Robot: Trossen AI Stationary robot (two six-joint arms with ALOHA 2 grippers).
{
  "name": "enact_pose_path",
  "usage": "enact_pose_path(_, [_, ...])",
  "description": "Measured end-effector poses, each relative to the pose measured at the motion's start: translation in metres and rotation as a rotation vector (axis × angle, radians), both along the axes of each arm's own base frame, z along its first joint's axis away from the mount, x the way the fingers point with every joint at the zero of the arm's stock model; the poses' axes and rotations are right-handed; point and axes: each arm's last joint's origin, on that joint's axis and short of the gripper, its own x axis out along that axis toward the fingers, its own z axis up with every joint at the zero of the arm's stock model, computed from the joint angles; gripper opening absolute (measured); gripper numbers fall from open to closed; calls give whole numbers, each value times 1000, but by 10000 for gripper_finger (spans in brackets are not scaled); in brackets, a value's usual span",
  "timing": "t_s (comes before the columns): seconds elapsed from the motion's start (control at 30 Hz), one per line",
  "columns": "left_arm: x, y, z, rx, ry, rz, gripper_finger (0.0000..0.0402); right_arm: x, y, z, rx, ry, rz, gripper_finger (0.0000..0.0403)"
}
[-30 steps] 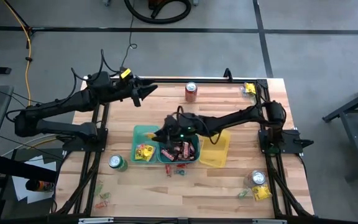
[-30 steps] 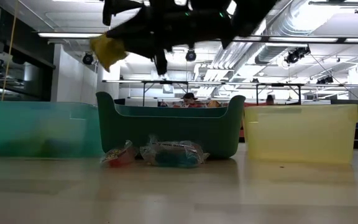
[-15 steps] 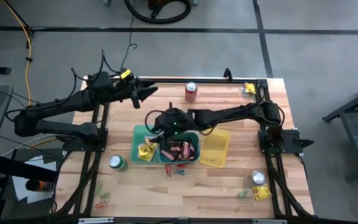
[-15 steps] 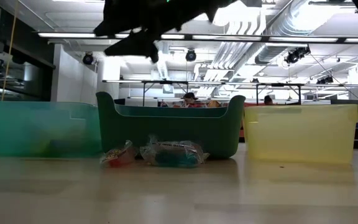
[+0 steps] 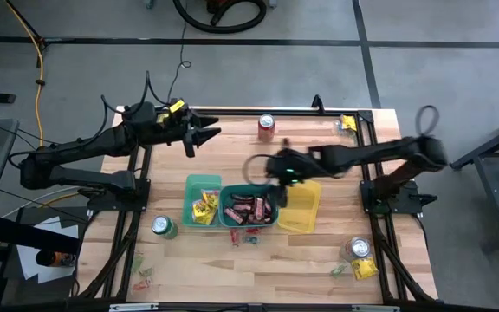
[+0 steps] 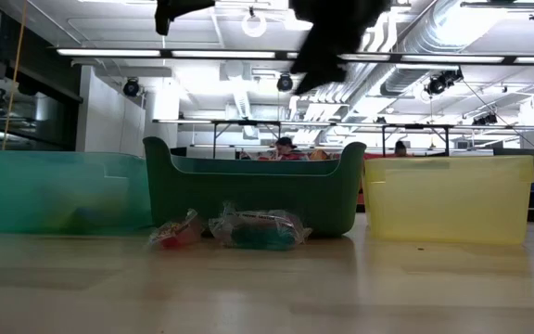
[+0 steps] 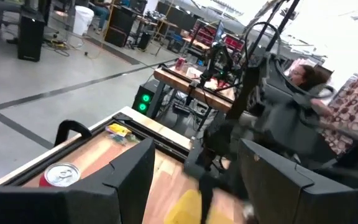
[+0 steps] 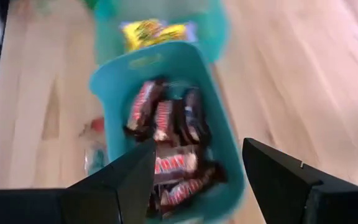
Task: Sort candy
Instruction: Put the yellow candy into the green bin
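Right end effector (image 5: 271, 166) hovering centre frame over the dark teal plastic bin (image 5: 269, 213) of brown-red wrapped candy bars (image 8: 166, 146), fingers apart, nothing held. Yellow candy packets (image 5: 202, 209) in the light teal bin (image 5: 192, 184) beside it. Best to go next for loose clear-wrapped sweets (image 5: 248, 237) on the wooden bench (image 5: 223, 260). Left end effector (image 5: 204, 136) parked upper left, also apart.

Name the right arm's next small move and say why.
Probably a swing toward the yellow packet near the table's front right corner. The right pincer hovers open and empty above the middle bin of brown bars, so it appears free for another pick. That packet lies loose on the right arm's side, outside any bin.
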Motion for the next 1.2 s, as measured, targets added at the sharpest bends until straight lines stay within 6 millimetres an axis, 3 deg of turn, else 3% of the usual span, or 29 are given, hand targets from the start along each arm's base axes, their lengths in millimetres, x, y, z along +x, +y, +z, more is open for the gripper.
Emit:
enact_pose_path(0.17, [2, -5, 0, 11, 2, -20, 218, -61, 10, -5, 92, -104, -230, 236])
enact_pose_path(0.33, [3, -11, 0, 44, 9, -46, 218, -94, 13, 5, 138, -293, -346, 236])
enact_pose_path(0.47, [4, -14, 0, 43, 10, -57, 218, -100, 10, 14, 145, -383, -363, 236])
enact_pose_path(0.73, [7, -25, -3, 6, -17, -90, 218, -99, 10, 15, 151, -376, -351, 236])
enact_pose_path(0.87, [12, -48, -14, -98, -66, -241, 218, -99, 10, 15, 153, -382, -351, 236])
enact_pose_path(1.0, [12, -76, -26, -202, 6, -345, 218, -99, 10, 15, 145, -381, -344, 236])
enact_pose_path(1.2, [8, -101, -37, -160, 120, -316, 218, -99, 11, 15, 145, -379, -331, 236])
